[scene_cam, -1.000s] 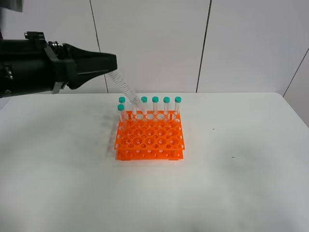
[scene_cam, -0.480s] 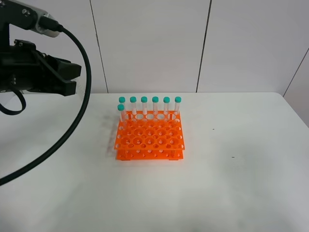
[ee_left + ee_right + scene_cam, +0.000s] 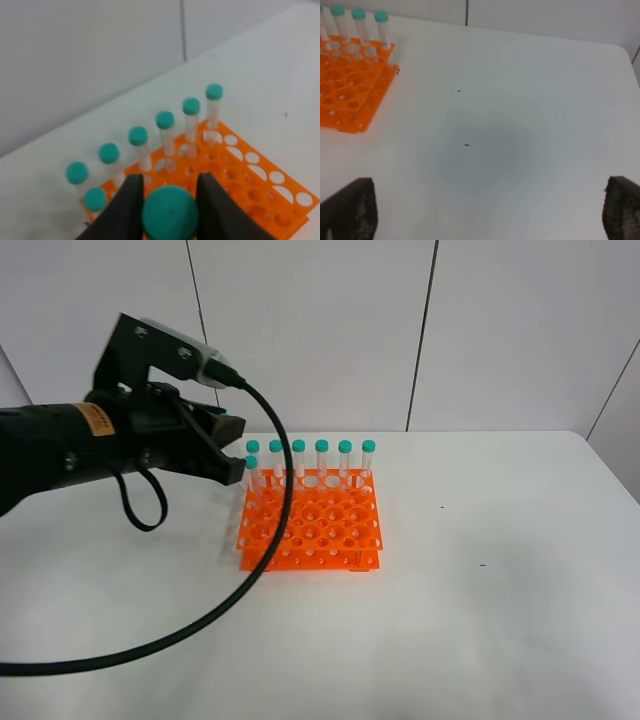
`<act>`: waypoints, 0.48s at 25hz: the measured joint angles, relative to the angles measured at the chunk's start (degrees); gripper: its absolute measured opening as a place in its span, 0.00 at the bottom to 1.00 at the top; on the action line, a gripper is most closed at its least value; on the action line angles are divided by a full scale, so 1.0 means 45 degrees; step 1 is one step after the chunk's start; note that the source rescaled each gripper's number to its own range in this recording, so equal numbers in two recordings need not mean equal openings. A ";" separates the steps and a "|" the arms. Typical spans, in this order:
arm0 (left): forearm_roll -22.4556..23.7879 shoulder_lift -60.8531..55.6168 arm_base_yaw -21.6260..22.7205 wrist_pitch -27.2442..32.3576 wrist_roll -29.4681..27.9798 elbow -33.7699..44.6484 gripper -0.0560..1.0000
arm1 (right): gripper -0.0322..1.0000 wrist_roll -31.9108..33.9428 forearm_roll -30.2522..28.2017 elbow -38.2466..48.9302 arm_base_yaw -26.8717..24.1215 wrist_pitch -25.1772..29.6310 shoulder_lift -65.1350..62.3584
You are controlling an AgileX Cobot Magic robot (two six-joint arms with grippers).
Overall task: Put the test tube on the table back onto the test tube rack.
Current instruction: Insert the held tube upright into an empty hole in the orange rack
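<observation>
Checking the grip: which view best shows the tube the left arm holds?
The left wrist view: the tube shows its teal cap clamped between the left fingers. In the high view the arm hides it; the right wrist view shows only racked tubes.

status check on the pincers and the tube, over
Left pincer shut on the test tube at the far-left corner of the test tube rack. Right pincer open, empty. Seven tubes racked, free holes unobstructed.
</observation>
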 joint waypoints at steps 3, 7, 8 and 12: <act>0.0000 0.1404 -0.0089 0.0032 0.0011 -0.0997 0.06 | 1.00 0.0000 0.0000 0.0000 0.0000 0.0000 0.0000; 0.0339 0.2996 -0.0089 0.0048 0.0011 -0.2488 0.06 | 1.00 0.0000 0.0021 0.0000 0.0000 0.0000 0.0000; 0.0504 0.3343 -0.0089 0.0048 0.0011 -0.2824 0.06 | 1.00 0.0000 0.0021 0.0000 0.0000 0.0000 -0.0015; 0.1168 0.4411 -0.0001 -0.0247 -0.0003 -0.3481 0.06 | 1.00 0.0000 0.0027 0.0000 0.0000 0.0000 -0.0015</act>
